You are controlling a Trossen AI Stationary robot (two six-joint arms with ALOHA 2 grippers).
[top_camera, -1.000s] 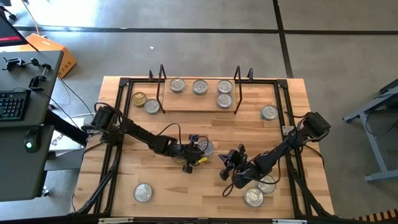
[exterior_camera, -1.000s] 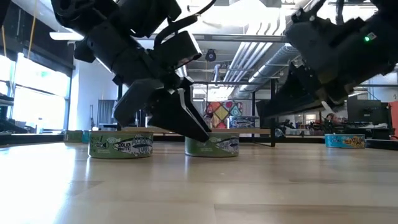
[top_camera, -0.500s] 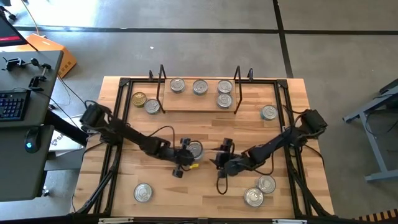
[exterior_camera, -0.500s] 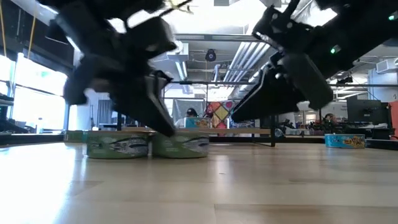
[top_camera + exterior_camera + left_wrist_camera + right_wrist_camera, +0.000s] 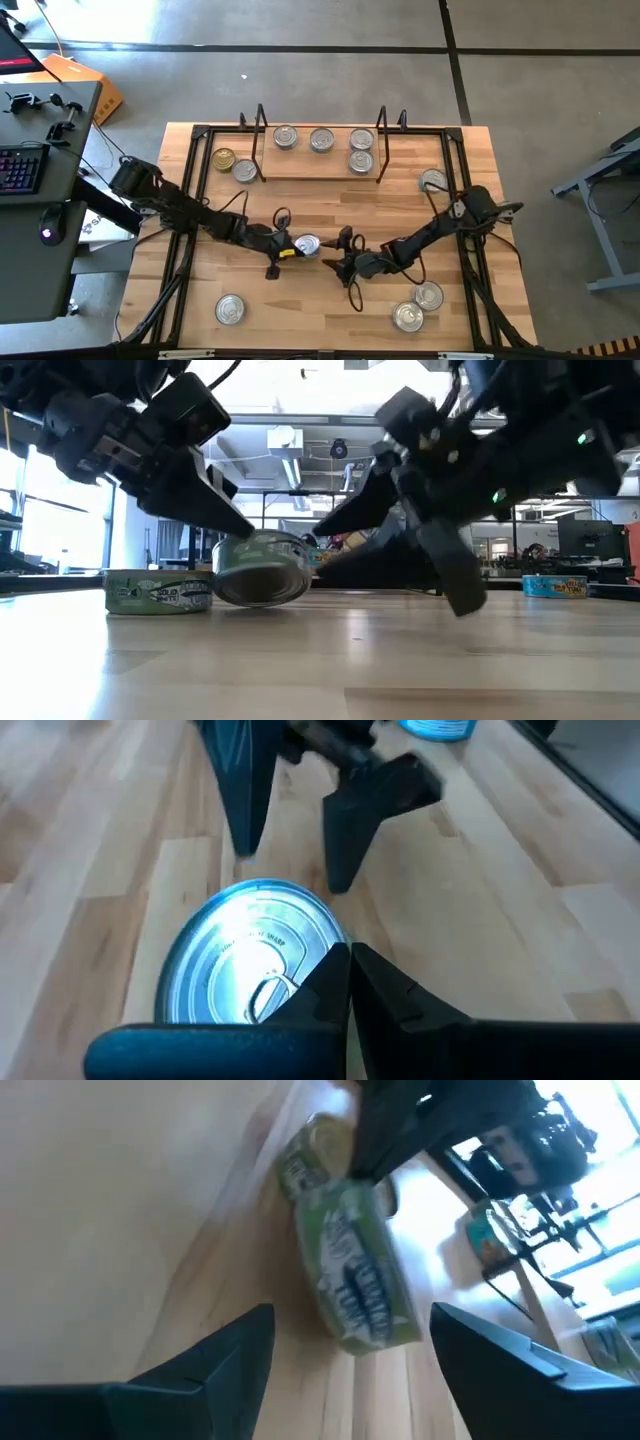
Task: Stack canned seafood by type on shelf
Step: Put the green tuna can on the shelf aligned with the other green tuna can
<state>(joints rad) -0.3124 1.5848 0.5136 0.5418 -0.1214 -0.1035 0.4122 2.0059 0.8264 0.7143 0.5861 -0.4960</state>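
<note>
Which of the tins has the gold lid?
The tin at the table's far left, just outside the shelf's left wire upright. Its lid is brass-coloured; the silver-lidded tin beside it and all others visible are silver.

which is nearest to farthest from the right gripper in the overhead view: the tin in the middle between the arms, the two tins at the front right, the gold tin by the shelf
From the open right gripper:
1. Middle tin, just beside it, tilted up under the shut left gripper.
2. The two front-right tins, toward the table's right front corner.
3. Gold tin, far back left, outside the shelf.
</note>
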